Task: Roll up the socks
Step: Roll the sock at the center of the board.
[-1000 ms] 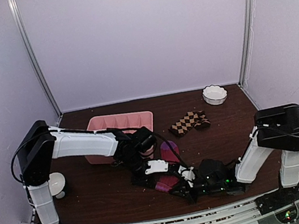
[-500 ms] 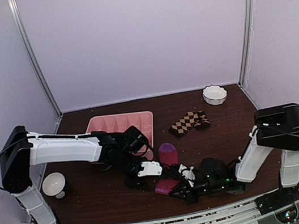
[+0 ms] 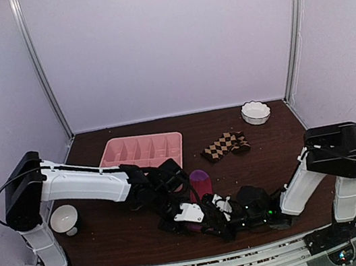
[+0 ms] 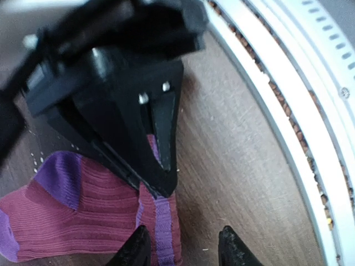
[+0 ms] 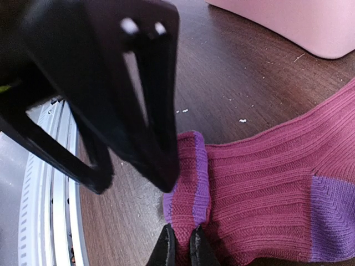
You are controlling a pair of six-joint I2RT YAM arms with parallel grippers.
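Observation:
The magenta-pink sock point(image 3: 201, 184) lies flat at the table's front middle, purple toe pointing away. Its striped cuff point(image 5: 191, 188) is folded at the near end. My right gripper point(image 5: 181, 247) is shut on the cuff fold; it lies low on the table point(image 3: 226, 222). My left gripper point(image 4: 183, 250) is open at the cuff point(image 4: 161, 230), one finger point(image 4: 138, 248) over the fabric, the other point(image 4: 233, 252) over bare wood. In the top view it sits beside the right gripper point(image 3: 203, 219). The brown-and-tan checkered sock point(image 3: 224, 144) lies flat at the back, away from both grippers.
A pink divided tray point(image 3: 144, 149) stands left of centre at the back, also in the right wrist view point(image 5: 299, 22). A white fluted bowl point(image 3: 255, 112) sits at the back right. Another white bowl point(image 3: 62, 219) is by the left arm's base. The white front rail point(image 4: 288, 100) runs close by.
My left arm has moved only slightly; its open gripper is at the sock's cuff by the right gripper. The right gripper has stayed shut on the cuff.

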